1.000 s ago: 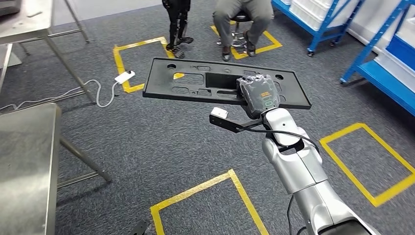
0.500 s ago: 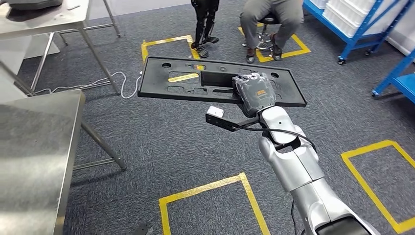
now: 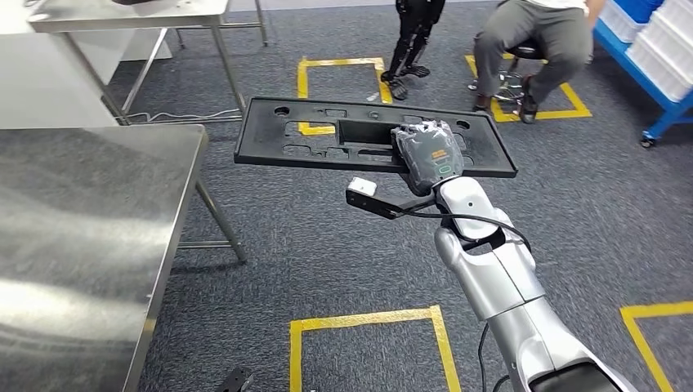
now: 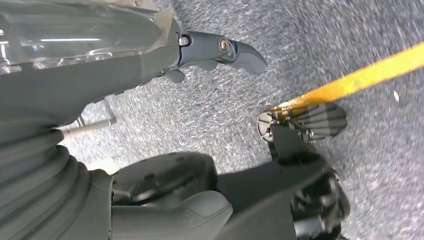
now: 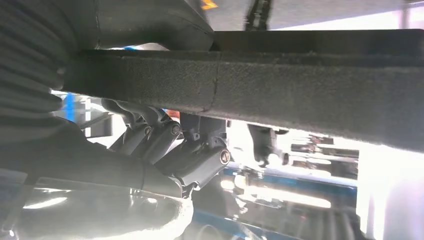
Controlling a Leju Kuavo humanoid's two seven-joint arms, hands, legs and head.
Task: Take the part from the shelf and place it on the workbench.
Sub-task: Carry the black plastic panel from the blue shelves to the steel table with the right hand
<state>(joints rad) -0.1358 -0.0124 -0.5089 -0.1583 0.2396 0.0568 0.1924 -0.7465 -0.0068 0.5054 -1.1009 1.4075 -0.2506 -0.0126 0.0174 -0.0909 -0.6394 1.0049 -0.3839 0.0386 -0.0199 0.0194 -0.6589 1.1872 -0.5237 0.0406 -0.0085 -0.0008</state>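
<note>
The part [image 3: 327, 135] is a long, flat black plastic panel with rectangular cut-outs and small round holes near its ends. It lies level in the air, held near its right end. In the right wrist view the fingers [image 5: 165, 135] curl under the part's thick dark edge [image 5: 280, 90]. Most of its length reaches leftward away from the fingers, above the grey carpet, near the steel desk [image 3: 90, 245].
</note>
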